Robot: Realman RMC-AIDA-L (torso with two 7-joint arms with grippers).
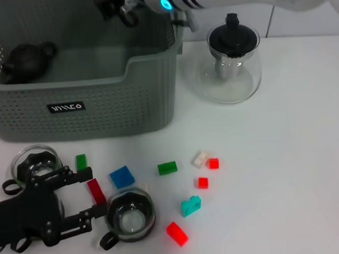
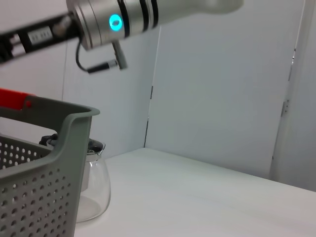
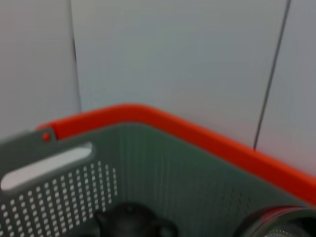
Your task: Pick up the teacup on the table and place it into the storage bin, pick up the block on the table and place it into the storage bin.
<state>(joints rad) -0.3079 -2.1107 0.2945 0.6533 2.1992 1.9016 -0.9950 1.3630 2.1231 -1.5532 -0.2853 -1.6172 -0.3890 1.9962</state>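
The grey storage bin point(image 1: 99, 102) stands at the back left, and its corner point(image 2: 59, 148) shows in the left wrist view. My right gripper point(image 1: 119, 6) hangs over the bin's back rim, shut on a glass teacup point(image 3: 281, 222) whose handle loop point(image 1: 129, 15) pokes out. Near the front left, my left gripper point(image 1: 96, 192) hovers over the table, open. A dark red block point(image 1: 95, 191) sits between its fingertips. One glass teacup point(image 1: 130, 214) stands just beyond its lower finger, another teacup point(image 1: 36, 164) beside its upper finger.
A dark teapot point(image 1: 27, 59) lies in the bin's left end. A glass teapot point(image 1: 233, 60) with a black lid stands right of the bin. Scattered blocks: green point(image 1: 81, 162), blue point(image 1: 122, 177), green point(image 1: 167, 168), white point(image 1: 200, 158), red point(image 1: 202, 182), red, teal point(image 1: 190, 206), red point(image 1: 176, 233).
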